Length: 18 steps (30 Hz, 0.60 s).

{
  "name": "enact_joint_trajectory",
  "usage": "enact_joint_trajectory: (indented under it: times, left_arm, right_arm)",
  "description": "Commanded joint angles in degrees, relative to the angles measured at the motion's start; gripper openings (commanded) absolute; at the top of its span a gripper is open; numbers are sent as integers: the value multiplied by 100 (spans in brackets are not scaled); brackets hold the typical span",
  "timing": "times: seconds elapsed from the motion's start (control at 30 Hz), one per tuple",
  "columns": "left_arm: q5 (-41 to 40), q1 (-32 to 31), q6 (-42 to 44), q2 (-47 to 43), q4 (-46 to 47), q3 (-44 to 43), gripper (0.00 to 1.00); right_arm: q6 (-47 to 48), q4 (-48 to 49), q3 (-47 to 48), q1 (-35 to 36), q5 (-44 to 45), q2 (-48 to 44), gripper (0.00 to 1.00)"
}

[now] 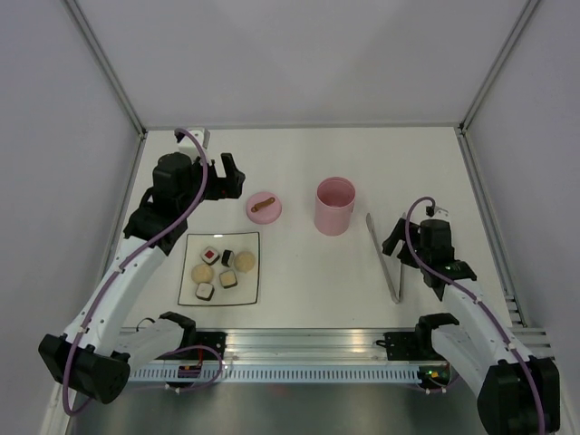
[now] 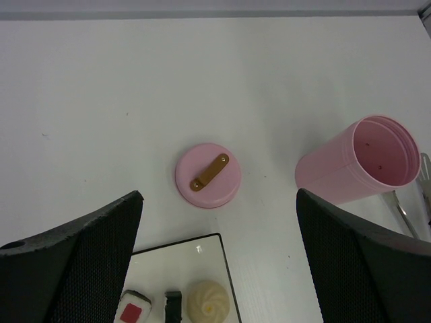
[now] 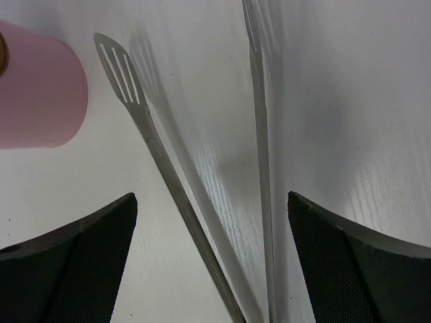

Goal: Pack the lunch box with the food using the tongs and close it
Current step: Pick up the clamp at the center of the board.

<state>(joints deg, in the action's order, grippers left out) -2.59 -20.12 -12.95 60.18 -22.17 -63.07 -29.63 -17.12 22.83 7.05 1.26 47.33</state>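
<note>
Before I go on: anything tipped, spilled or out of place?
Nothing stands out. The lunch box stands upright and open, its lid lies flat beside it, six food pieces sit on the plate, the tongs lie flat.

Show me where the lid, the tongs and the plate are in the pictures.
lid [image 2: 209, 173]: left wrist view, middle of its top, on the brown handle.
tongs [image 3: 170, 182]: right wrist view, left arm, below the slotted tip.
plate [image 1: 246, 292]: top view, bare near right corner.
</note>
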Motion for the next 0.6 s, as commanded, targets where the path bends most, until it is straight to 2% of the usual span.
enact_joint_trajectory:
  times: [0.0,0.1,0.27,0.53,0.57]
  left_arm:
    - [-22,-71,275,-138,161,-30,100]
    - [-57,-80,302,-147,152,-30,100]
    - [-110,-124,354,-138,152,-21,100]
    - [-277,-203,442,-95,143,-4,100]
    - [-303,-212,451,-86,152,-4,100]
  right_arm:
    - [53,324,46,260,110,398,98]
    - [18,210,230,682,671,819,98]
    - [-17,69,476,1175,1122,1480,98]
    - [-131,-98,775,1299,1500,2130,98]
    - [-148,-168,871,1325,1640,2253,95]
